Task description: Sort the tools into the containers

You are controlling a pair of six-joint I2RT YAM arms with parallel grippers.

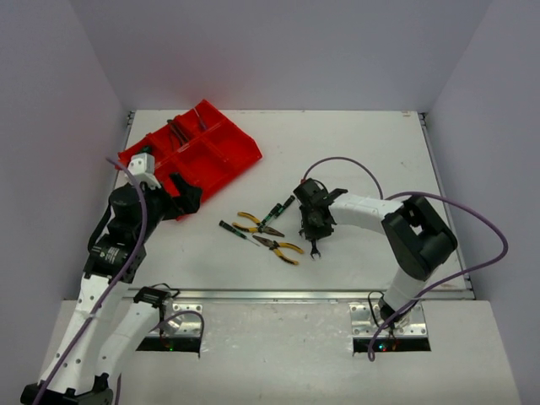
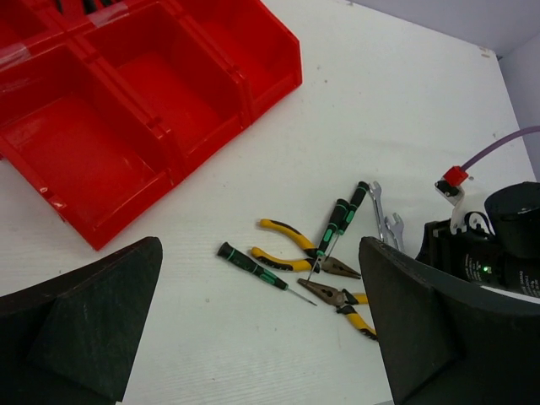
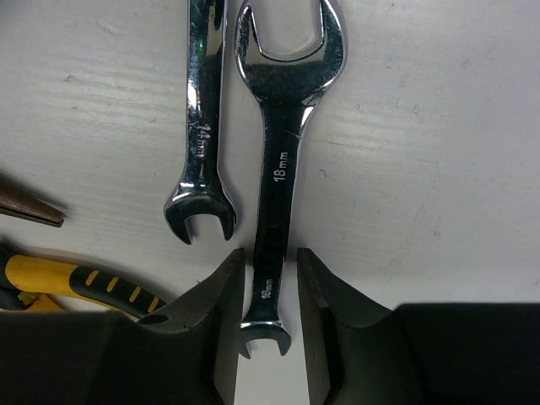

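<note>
The right claw (image 3: 270,257) was down on the table (image 1: 380,152) with a finger on each side of the 18 mm wrench (image 3: 278,160), low on the shaft near its small end. The jaws were super close to the metal, but I honestly couldn't tell if they'd pinched it or there was a sliver of air left.

The wrench lay flat, just right of the pliers (image 2: 291,245) and screwdrivers (image 2: 253,266) in the middle. It was well apart from the red tray (image 1: 228,156), way over at the far left. A 14 mm wrench (image 3: 202,126) sat right beside it on the left, nearly parallel, not touching as far as I could see.

The left claw (image 2: 260,278) hung wide open with nothing in it, near the tray's near edge, looking across at the pile.

My take on doing this step well:
- Squeeze fully before lifting. It's thin, flat steel on a smooth table, so a half grip would probably just skate.
- The hold was way off centre and the fat open head would likely sag. I'd lift slowly and straight up, and expect it to pivot.
- Watch the left finger, which was closest to the 14 mm wrench and could drag it along.
- Then it's a long carry to the far left, and the left arm sat on that side, so keep it high and unhurried.
</note>
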